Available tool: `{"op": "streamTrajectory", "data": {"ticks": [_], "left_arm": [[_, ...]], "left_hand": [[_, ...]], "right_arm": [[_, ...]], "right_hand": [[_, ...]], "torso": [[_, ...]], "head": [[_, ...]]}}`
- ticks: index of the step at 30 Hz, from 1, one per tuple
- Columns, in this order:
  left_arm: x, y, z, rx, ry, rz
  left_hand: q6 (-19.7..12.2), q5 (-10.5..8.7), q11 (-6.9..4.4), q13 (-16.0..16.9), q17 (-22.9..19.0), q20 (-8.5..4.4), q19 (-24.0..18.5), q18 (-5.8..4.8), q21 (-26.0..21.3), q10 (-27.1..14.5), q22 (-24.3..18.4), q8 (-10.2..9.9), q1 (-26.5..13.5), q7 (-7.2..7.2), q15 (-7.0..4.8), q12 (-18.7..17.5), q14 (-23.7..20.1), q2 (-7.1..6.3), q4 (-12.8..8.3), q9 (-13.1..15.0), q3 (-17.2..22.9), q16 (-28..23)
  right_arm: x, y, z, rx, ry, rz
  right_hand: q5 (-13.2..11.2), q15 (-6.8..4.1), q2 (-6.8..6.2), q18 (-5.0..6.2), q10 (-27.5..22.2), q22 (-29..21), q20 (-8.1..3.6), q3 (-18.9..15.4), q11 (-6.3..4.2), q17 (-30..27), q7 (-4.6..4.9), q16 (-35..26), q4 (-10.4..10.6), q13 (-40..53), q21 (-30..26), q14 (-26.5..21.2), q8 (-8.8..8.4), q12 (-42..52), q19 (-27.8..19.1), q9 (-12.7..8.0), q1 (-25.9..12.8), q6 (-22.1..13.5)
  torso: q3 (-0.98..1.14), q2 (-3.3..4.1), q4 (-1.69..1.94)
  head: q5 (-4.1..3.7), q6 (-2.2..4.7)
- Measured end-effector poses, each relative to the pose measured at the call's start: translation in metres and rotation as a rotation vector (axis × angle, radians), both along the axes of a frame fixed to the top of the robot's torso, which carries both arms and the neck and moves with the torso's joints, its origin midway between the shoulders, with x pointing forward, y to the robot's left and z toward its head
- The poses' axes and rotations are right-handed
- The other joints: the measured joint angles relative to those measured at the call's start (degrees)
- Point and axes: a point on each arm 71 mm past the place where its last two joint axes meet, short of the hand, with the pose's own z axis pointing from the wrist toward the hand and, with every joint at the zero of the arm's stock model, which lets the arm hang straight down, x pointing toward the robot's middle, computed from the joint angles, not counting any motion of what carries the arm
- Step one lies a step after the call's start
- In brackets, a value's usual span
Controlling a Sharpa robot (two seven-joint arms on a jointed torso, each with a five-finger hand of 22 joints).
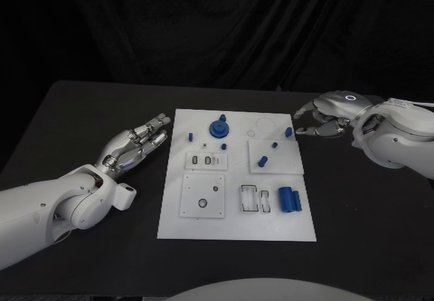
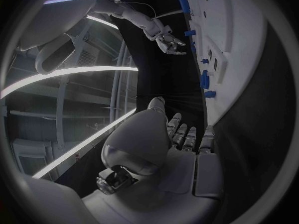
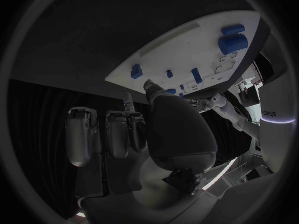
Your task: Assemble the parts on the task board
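Two hands seen flanking white board (image 1: 237,219) mid-frame: left hand (image 1: 135,145) spread, empty; right hand (image 1: 323,116) curled upper right, grasp unclear. Blue parts (image 1: 288,199) scattered.

Part of a word, "equipus"-like, shows blurred on the right arm (image 2: 81,5).

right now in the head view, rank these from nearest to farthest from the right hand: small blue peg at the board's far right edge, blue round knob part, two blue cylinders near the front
Measured from the right hand:
1. Small blue peg, at the board's far right edge, just beside the hand.
2. Two blue cylinders, near-right part of the board.
3. Blue round knob part, far middle of the task board.
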Motion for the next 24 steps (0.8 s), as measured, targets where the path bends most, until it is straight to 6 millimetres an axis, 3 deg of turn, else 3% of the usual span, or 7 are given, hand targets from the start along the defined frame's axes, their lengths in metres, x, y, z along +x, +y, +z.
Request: {"op": "streamTrajectory", "data": {"ticks": [24], "left_arm": [[0.001, 0.001, 0.0, 0.002, 0.0, 0.002]], "left_hand": [[0.0, 0.32, 0.0, 0.0, -0.05, 0.0, 0.0, 0.0, 0.0, 0.0, -0.01, 0.0, 0.0, 0.0, 0.0, 0.0, 0.0, 0.0, 0.0, -0.01, 0.0, 0.0]], "right_arm": [[0.01, 0.007, -0.016, -0.013, 0.026, -0.006]], "right_hand": [[-0.23, 0.0, -0.24, 0.01, 0.0, -0.01, 0.0, 0.15, 0.0, 0.0, 0.21, 0.0, 0.47, -0.01, -1.49, 0.0, 0.0, 0.0, 0.0, 0.0, 0.24, 0.21]], "torso": [[0.0, -0.04, -0.01]], "head": [[-0.7, 0.19]]}}
